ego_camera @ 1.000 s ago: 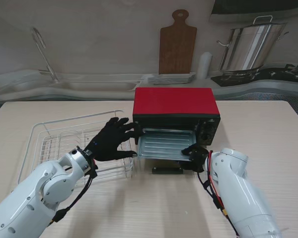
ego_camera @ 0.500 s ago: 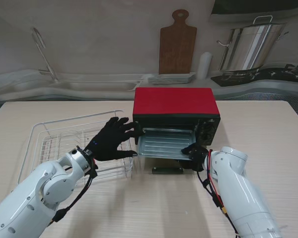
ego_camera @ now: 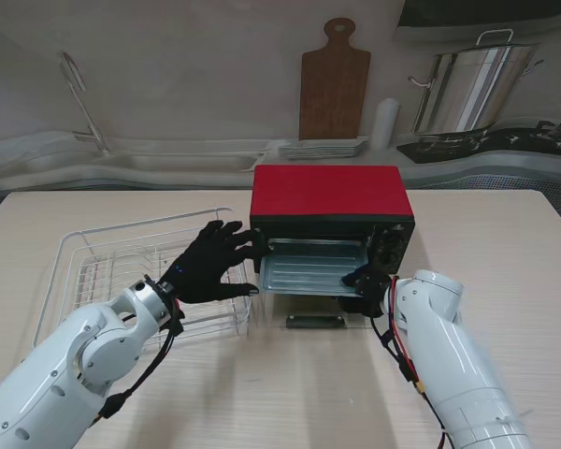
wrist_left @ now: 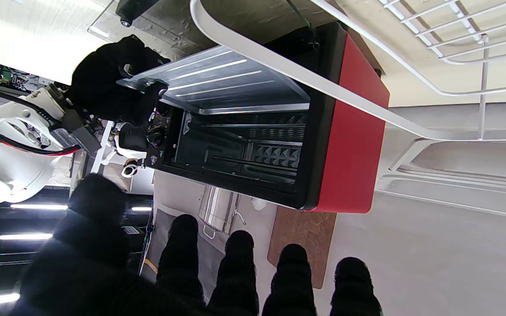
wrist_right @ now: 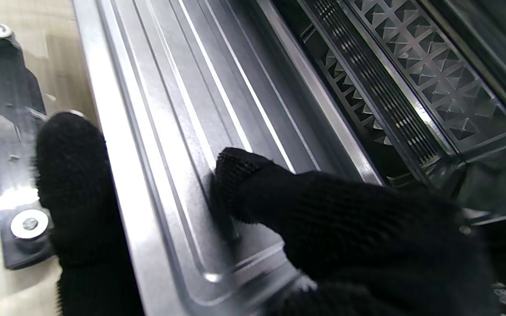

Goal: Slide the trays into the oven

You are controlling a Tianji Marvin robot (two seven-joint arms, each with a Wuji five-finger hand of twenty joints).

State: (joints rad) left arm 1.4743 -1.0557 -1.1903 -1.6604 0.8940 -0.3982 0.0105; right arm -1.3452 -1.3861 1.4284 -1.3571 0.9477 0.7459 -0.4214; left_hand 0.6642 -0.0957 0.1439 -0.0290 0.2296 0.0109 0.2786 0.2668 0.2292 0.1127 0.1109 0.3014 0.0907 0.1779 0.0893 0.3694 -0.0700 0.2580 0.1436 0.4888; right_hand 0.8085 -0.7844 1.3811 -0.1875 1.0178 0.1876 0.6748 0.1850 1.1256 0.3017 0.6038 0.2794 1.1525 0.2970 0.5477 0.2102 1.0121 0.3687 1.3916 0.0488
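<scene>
A red toaster oven [ego_camera: 331, 194] stands mid-table with its glass door [ego_camera: 315, 321] folded down flat toward me. A grey metal tray [ego_camera: 310, 271] sticks partly out of the oven mouth. My right hand [ego_camera: 366, 285] is shut on the tray's near right corner; the right wrist view shows a thumb [wrist_right: 253, 184] inside the tray [wrist_right: 182, 131] and a finger [wrist_right: 77, 197] under its rim. My left hand [ego_camera: 213, 265] is open with fingers spread, its fingertips clear of the oven's left front edge. The left wrist view shows the oven cavity [wrist_left: 240, 149] and the tray [wrist_left: 231, 83].
A white wire dish rack [ego_camera: 112, 271] sits on the table left of the oven, under my left forearm. Behind the table run a counter with a wooden cutting board [ego_camera: 334, 86], stacked plates [ego_camera: 323, 148] and a steel pot [ego_camera: 467, 89].
The tray has slid farther into the oven, pushed by my right hand, which moved away from me. My left hand stays in place.
</scene>
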